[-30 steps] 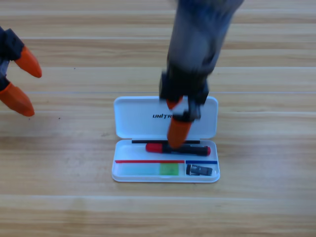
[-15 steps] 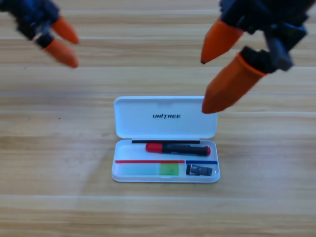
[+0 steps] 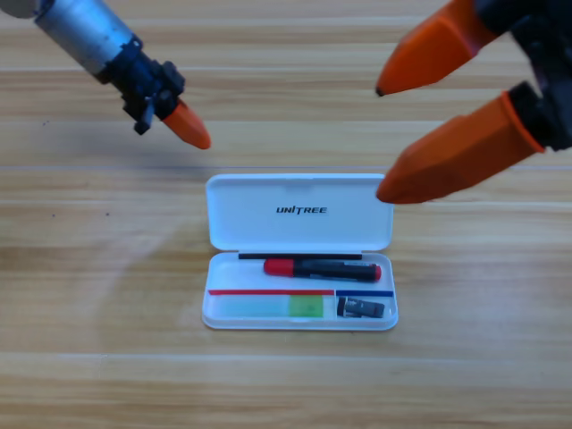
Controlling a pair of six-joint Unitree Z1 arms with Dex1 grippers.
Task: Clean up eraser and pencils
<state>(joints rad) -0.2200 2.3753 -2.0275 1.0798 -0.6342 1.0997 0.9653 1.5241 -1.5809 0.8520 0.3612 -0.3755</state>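
The white case (image 3: 234, 213) lies open at the table's middle, lid folded back. In its upper compartment lies the black pencil with a red cap (image 3: 322, 268). The green block (image 3: 271, 307) rests in the lower left compartment, and the dark eraser (image 3: 360, 308) sits in the lower right one. My right gripper (image 3: 380, 141) hangs open, large and high at the upper right, its lower tip over the lid's right corner, holding nothing. My left gripper (image 3: 189, 130) reaches in from the upper left, shut and empty, its orange tip just above the lid's left corner.
Bare wooden table surrounds the case on all sides. The left arm's grey link (image 3: 85, 31) slants in from the top left corner.
The right gripper rose and drew back to the upper right. The left gripper swung from the left edge toward the lid's left corner.
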